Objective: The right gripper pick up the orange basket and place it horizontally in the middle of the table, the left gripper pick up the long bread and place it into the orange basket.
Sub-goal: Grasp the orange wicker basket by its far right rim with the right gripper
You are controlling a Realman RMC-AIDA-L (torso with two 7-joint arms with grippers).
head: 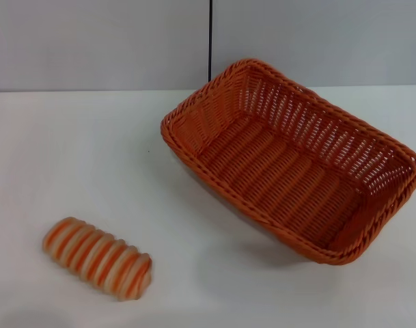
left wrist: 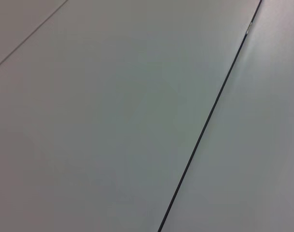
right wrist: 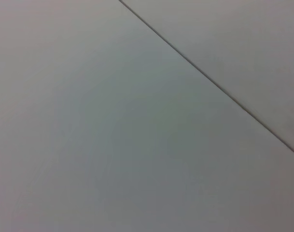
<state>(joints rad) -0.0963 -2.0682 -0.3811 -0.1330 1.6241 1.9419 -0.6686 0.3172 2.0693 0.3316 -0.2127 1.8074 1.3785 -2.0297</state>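
The orange basket (head: 296,160) sits on the white table (head: 71,150) at the right, turned at a slant with one corner toward the back wall. It holds nothing. The long bread (head: 98,257), ribbed in orange and cream stripes, lies on the table at the front left, well apart from the basket. Neither gripper appears in the head view. Both wrist views face only plain grey wall panels with a thin seam, and no fingers appear in them.
A grey wall (head: 91,41) with a dark vertical seam (head: 210,41) runs behind the table. Bare white tabletop lies between the bread and the basket.
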